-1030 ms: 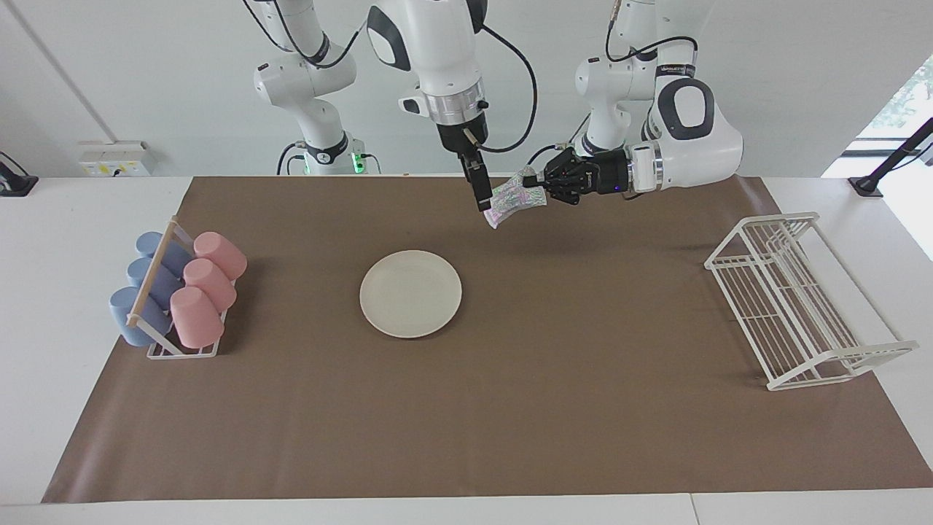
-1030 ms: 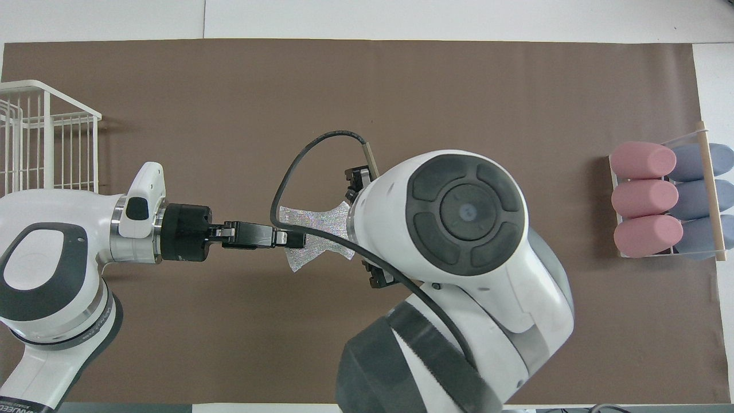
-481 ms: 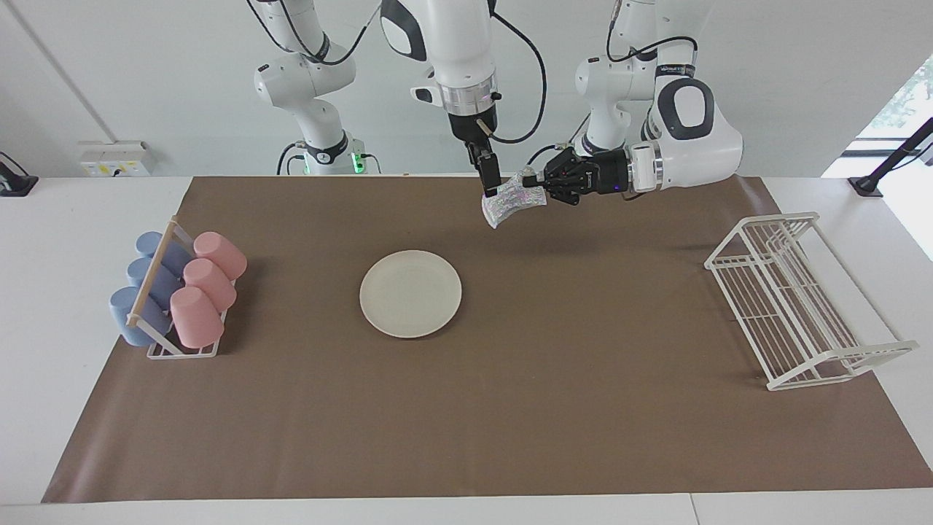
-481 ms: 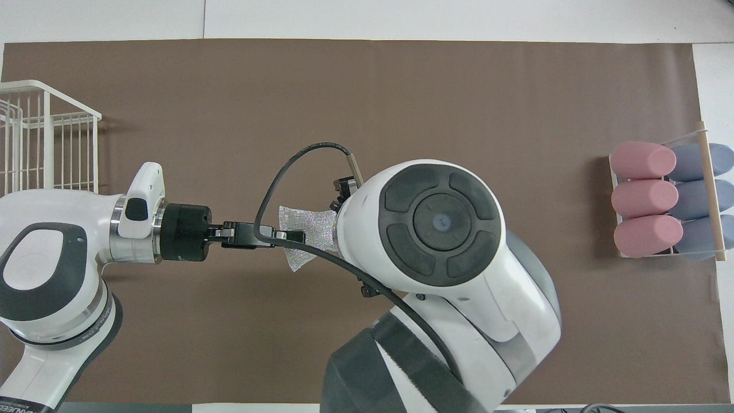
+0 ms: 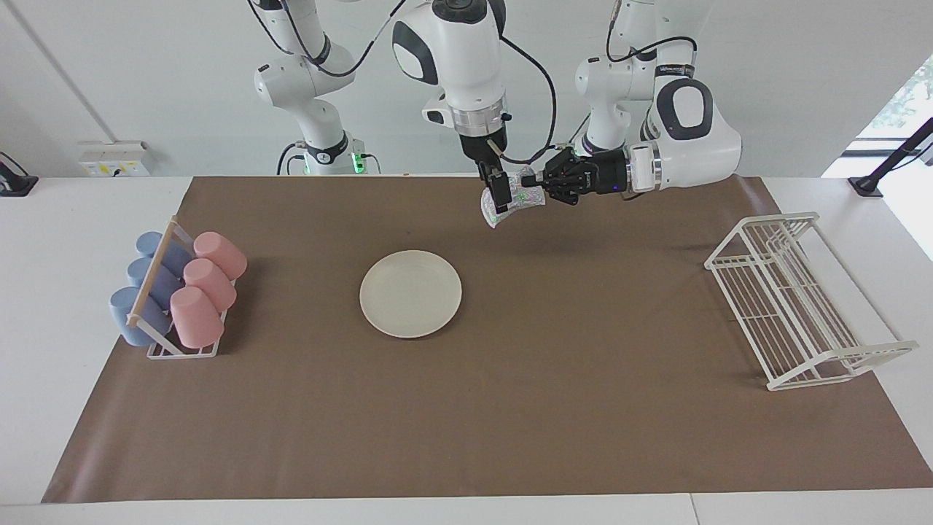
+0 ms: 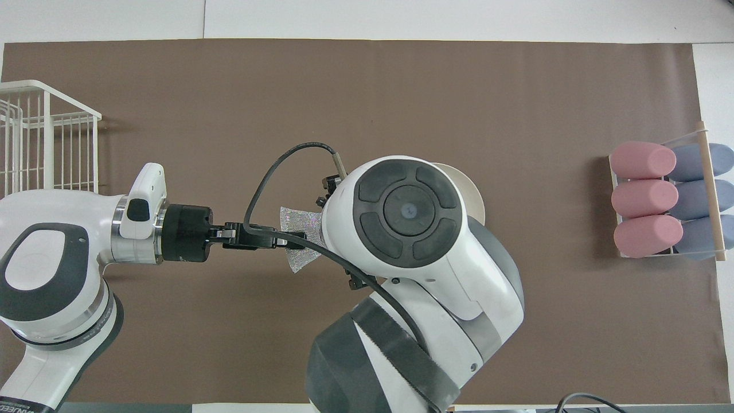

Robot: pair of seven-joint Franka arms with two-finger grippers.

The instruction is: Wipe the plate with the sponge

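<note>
While the left gripper (image 5: 537, 181) keeps its fingers pinched shut on one end of the sponge (image 5: 510, 205), the right gripper (image 5: 500, 198) has moved in closer than a moment ago, and its open fingers now sit around the sponge's other end. I think this is a hand-over, so the wiping has not started yet.

Both grippers hang in the air with the sponge, over the brown mat (image 5: 583, 350) between the plate (image 5: 410, 293) and the robots.

The sponge is small, silvery and crinkly, like shiny mesh with pink and green sparkles. It looks soft and floppy.

The plate is round, flat, smooth and cream-white. It lies alone on the mat on the tabletop (image 5: 73, 219), well apart from the sponge.
</note>
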